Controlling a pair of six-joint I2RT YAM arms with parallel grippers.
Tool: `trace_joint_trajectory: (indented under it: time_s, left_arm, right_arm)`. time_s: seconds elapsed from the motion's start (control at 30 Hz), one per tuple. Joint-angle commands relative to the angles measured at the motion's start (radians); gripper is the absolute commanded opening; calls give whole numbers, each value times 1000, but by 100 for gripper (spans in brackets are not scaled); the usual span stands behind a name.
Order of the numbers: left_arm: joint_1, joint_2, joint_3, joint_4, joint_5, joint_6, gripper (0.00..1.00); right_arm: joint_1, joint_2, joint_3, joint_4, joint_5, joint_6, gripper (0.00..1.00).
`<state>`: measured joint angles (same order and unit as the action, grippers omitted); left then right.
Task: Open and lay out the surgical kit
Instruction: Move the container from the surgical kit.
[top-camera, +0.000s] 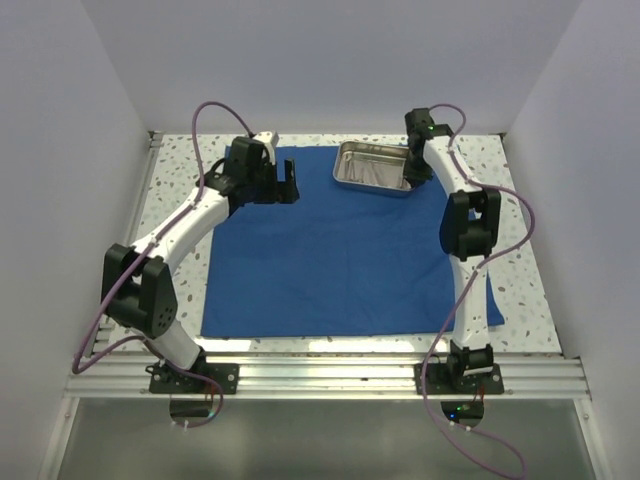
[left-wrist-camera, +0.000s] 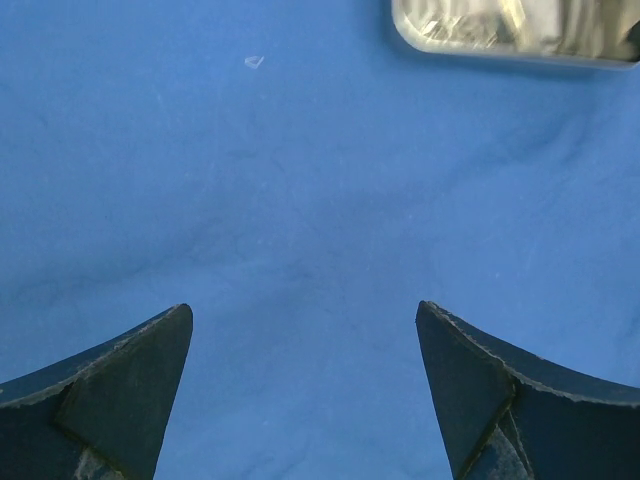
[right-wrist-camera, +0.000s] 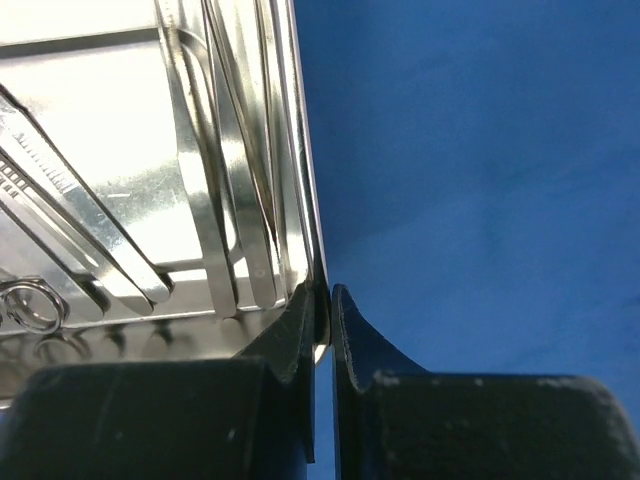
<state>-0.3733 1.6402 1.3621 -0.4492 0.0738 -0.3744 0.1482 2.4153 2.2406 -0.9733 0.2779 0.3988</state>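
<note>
Your right gripper (right-wrist-camera: 325, 300) is clamped on the side wall of the small shiny rectangular steel tray (right-wrist-camera: 110, 120). One finger sits inside the tray, the other outside it, over the royal-blue cloth wrap (right-wrist-camera: 480, 180). Just beyond the inner finger, thin steel tweezers (right-wrist-camera: 215, 200) lean along that wall. Ring-handled forceps (right-wrist-camera: 38, 304) lie further in, on the tray floor. Your left gripper (left-wrist-camera: 305, 315) hangs with fingers spread wide, holding nothing, above the flat-spread cloth. The tray lies ahead of this gripper and to its right, resting on the cloth.
</note>
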Motion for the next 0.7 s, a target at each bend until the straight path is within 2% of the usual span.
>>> trace_joint_trajectory:
  time_s: [0.0,0.2,0.33,0.47,0.6,0.63,0.67]
  left_arm:
    - [5,-51,-26,32,-5,23,97]
    - [5,-46,-49,56,4,11,98]
    - [5,-22,-40,72,21,-4,98]
    - [5,9,-5,69,30,-3,98]
    - [7,39,26,61,30,0,97]
    - [5,46,31,60,32,-3,97]
    - [5,52,37,60,35,-4,97]
  right_arm:
    - [-102,-24,73,-15,145,-18,0]
    - [-185,-81,19,4,162,-161,0]
    - [-211,-140,-85,60,162,-228,0]
    - [-222,-177,-176,116,81,-316,0]
    - [-240,-194,-217,133,138,-335,0]
    - [-249,-177,-211,118,145,-321,6]
    - [-268,-168,-194,110,142,-301,26]
